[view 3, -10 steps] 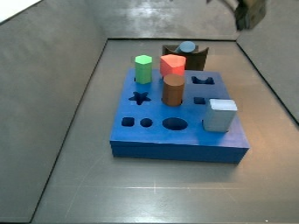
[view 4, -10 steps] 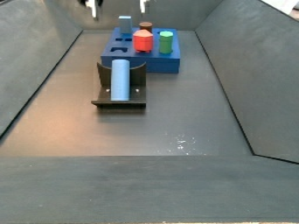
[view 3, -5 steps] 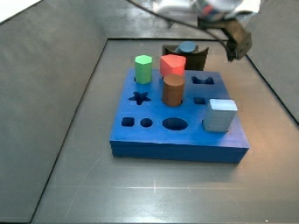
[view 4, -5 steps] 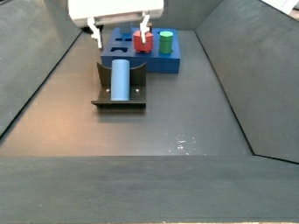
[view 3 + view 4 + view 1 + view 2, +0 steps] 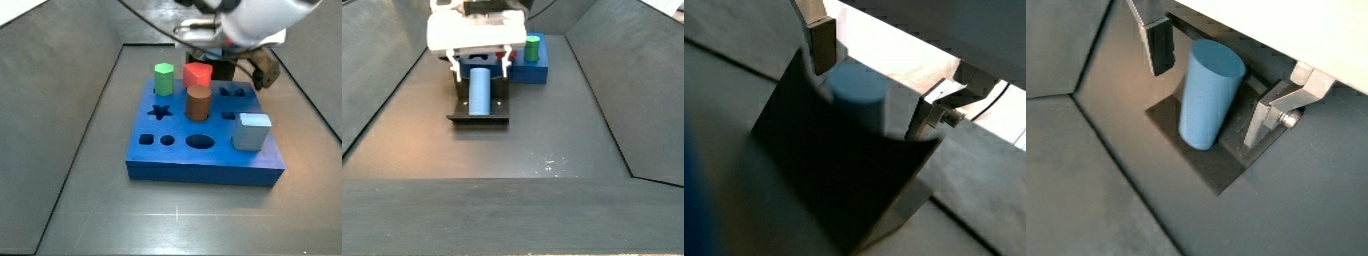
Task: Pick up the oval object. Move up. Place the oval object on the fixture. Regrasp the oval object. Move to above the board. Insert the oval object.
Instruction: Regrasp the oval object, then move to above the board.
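Note:
The oval object [image 5: 1207,95] is a pale blue peg lying on the dark fixture [image 5: 1213,168]. It also shows in a side view [image 5: 477,90], lying along the fixture [image 5: 477,113], and end-on in a wrist view [image 5: 858,90]. My gripper [image 5: 477,66] is low over the peg's far end and open, with one finger [image 5: 1160,45] on each side of the peg and gaps between pads and peg. In a side view my gripper [image 5: 230,66] hides part of the peg and of the fixture. The blue board [image 5: 201,150] lies in front of it.
On the board stand a green peg [image 5: 163,78], a red peg [image 5: 198,72], an orange-brown cylinder [image 5: 198,102] and a pale blue square block [image 5: 250,131]. Grey sloping walls enclose the floor [image 5: 543,150].
My gripper has come down from above the fixture. Its open fingers now straddle the peg. The peg has not moved.

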Controlling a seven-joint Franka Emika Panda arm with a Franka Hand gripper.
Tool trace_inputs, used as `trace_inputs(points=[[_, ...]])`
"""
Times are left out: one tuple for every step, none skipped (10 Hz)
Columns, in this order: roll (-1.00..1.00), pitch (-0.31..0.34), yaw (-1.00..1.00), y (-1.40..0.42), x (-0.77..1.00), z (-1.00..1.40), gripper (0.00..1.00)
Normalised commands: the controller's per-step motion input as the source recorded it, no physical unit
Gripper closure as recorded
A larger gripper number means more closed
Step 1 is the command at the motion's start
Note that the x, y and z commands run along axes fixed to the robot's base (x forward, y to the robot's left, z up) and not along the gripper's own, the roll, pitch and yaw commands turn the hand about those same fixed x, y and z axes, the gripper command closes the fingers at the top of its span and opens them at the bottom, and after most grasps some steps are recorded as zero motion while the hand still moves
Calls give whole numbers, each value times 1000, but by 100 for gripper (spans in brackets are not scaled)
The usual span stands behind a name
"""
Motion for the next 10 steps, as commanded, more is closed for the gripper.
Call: trace_inputs(points=[[73, -66, -69, 13, 71, -339, 0], [64, -30, -77, -5, 36, -196, 0], [64, -25, -77, -15, 12, -171, 0], [62, -23, -73, -15, 10, -170, 0], [61, -21, -71, -15, 10, -170, 0], [60, -19, -67, -14, 9, -170, 0], [59, -18, -66, -13, 9, -170, 0], [0, 0, 0, 0, 0, 0, 100], [123, 16, 177, -50, 78, 1000, 100], [118, 14, 173, -52, 78, 1000, 100]])
